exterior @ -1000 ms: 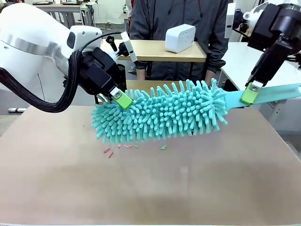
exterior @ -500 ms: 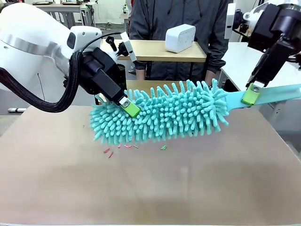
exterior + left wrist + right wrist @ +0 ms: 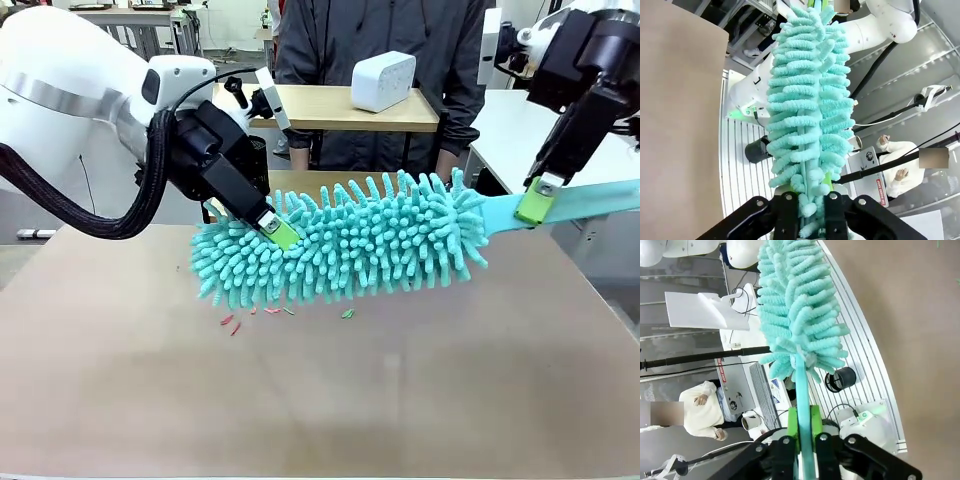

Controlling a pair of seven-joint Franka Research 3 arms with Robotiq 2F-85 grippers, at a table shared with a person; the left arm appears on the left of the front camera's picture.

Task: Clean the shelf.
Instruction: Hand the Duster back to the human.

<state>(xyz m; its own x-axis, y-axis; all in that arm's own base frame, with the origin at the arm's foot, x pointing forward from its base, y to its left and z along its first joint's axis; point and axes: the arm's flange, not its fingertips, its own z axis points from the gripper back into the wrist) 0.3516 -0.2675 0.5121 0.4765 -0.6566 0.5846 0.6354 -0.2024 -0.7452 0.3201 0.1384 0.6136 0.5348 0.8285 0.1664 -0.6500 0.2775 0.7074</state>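
The right gripper (image 3: 529, 205) pinches the duster (image 3: 345, 248) handle (image 3: 590, 199), long axis 9-to-3, the left gripper (image 3: 278, 228) apparently clamping its fluffy tip before the shelf (image 3: 340, 107).

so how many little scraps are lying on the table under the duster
About 5: two red scraps at the left, a reddish one and a greenish one mid-row, a green one at the right. The duster may hide more.
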